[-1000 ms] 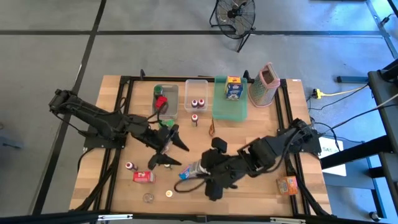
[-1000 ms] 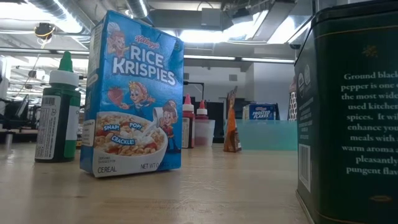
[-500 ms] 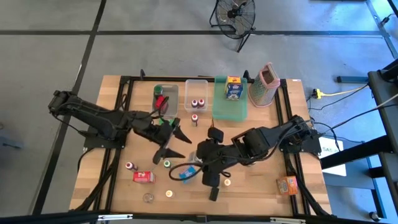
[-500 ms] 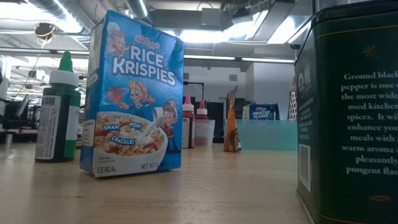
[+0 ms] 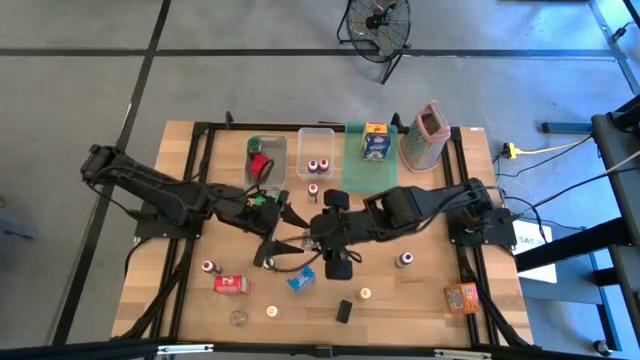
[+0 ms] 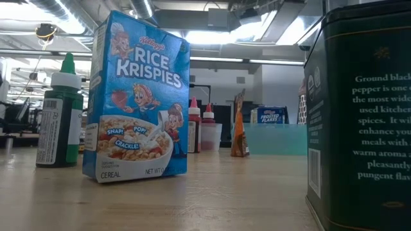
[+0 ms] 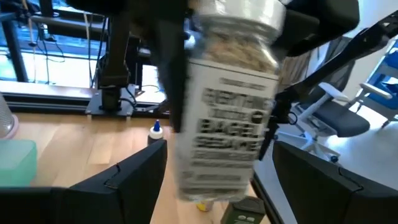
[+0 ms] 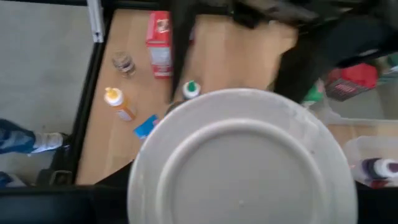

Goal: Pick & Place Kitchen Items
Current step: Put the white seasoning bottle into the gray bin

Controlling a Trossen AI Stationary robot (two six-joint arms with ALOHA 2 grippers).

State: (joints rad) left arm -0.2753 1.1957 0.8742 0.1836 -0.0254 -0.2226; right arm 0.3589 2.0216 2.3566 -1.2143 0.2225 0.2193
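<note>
A clear seasoning jar with a pale lid hangs in the air over the middle of the table. My right gripper is shut on it. My left gripper is open and faces the jar from the table's left. Its two fingers stand to either side below the jar, and I see no touch. The blue Rice Krispies box stands on the table just near of both grippers. The red box, small bottles and jars lie around it. My right gripper holds the seasoning jar near its lid end, pinched between the two fingers. One dark finger runs down along the jar's side. The jar is lifted clear of the table and hangs roughly upright, slightly tilted, its lid facing my right wrist.
Along the far edge are two clear bins, the green tray with a cereal box, and the pink grater. A black tin, small jar and orange box lie near the front right.
My right gripper has moved from the table's near edge toward the far side and toward my left gripper, carrying the jar at about the same height, well clear of the table. The blue box stays where it was. My left gripper has swung slightly toward the jar.
</note>
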